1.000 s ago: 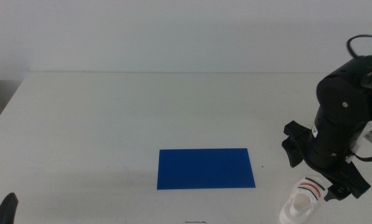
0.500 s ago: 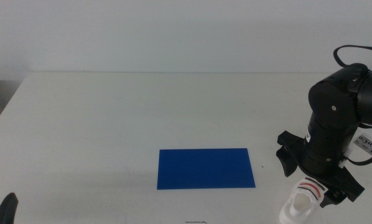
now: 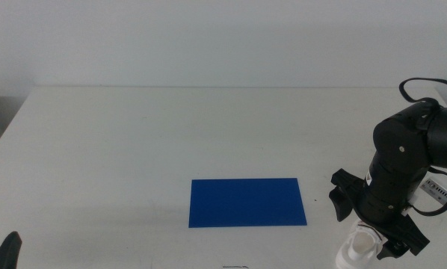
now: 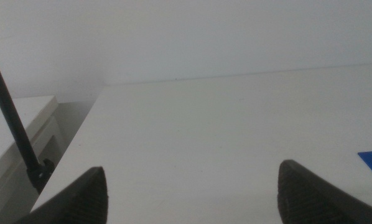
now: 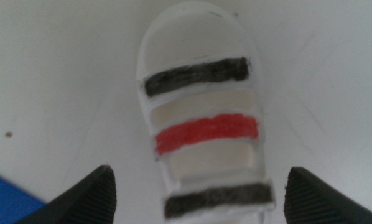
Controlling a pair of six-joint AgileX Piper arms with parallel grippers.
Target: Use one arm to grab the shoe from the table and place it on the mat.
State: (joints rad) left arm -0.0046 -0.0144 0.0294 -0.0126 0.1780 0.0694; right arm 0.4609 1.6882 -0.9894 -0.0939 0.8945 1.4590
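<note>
In the middle view the right hand hangs over the shoe at the lower right of the frame; the mat lies bare at lower centre of the surface. The left hand waits at the lower left corner

In the left wrist view the left hand is spread over bare surface

In the right wrist view the right hand is spread either side of the shoe, not touching: grasp, carry and placing all remain
</note>
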